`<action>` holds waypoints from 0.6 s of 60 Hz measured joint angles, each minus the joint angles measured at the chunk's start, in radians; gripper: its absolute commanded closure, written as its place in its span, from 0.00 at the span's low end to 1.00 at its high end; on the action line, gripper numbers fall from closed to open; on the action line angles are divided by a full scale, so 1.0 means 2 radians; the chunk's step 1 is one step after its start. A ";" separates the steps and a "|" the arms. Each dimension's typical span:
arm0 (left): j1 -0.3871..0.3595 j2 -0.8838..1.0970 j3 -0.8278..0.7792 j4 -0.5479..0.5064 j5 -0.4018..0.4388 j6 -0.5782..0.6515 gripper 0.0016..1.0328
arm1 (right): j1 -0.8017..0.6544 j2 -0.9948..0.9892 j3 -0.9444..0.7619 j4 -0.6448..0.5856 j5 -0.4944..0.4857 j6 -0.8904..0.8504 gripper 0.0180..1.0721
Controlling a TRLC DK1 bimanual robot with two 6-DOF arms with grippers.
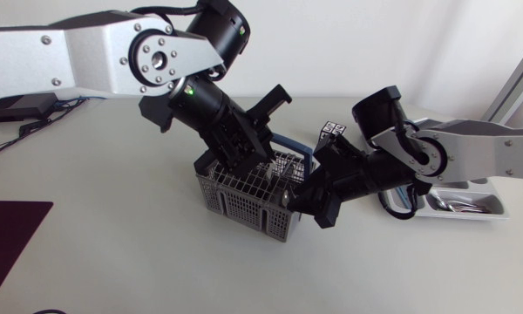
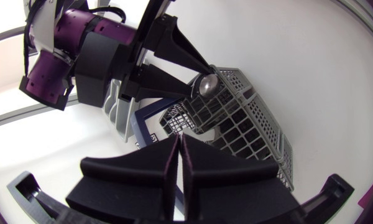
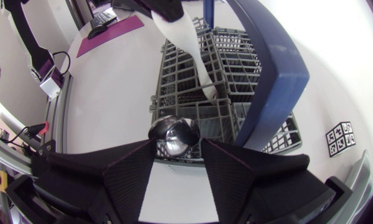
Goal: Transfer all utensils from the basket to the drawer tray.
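A grey mesh utensil basket (image 1: 244,201) with a blue handle (image 3: 280,68) stands mid-table. My right gripper (image 1: 303,199) is at the basket's right end, shut on the shiny bowl of a metal spoon (image 3: 173,134) at the rim. The left wrist view shows those fingers (image 2: 174,53) pinching the spoon (image 2: 209,86) from two sides. My left gripper (image 1: 254,160) hangs over the basket (image 2: 248,124) with its fingers (image 2: 149,168) pressed together, pointing down into a compartment. The steel drawer tray (image 1: 492,209) lies at the far right with utensils in it.
A black-and-white marker tag (image 1: 334,131) stands behind the basket. At the front left corner lies a dark purple mat (image 1: 9,235). A black box with cables (image 1: 17,106) sits at the back left.
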 measured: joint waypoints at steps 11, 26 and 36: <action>0.002 -0.006 0.001 -0.005 0.004 -0.012 0.97 | 0.000 0.000 0.000 0.000 0.000 0.000 0.47; 0.004 -0.021 0.002 -0.009 0.013 -0.041 0.97 | 0.003 -0.002 -0.004 0.001 0.007 0.000 0.47; 0.005 -0.021 -0.014 0.021 0.015 -0.066 0.97 | 0.008 -0.022 -0.020 0.003 0.015 0.000 0.47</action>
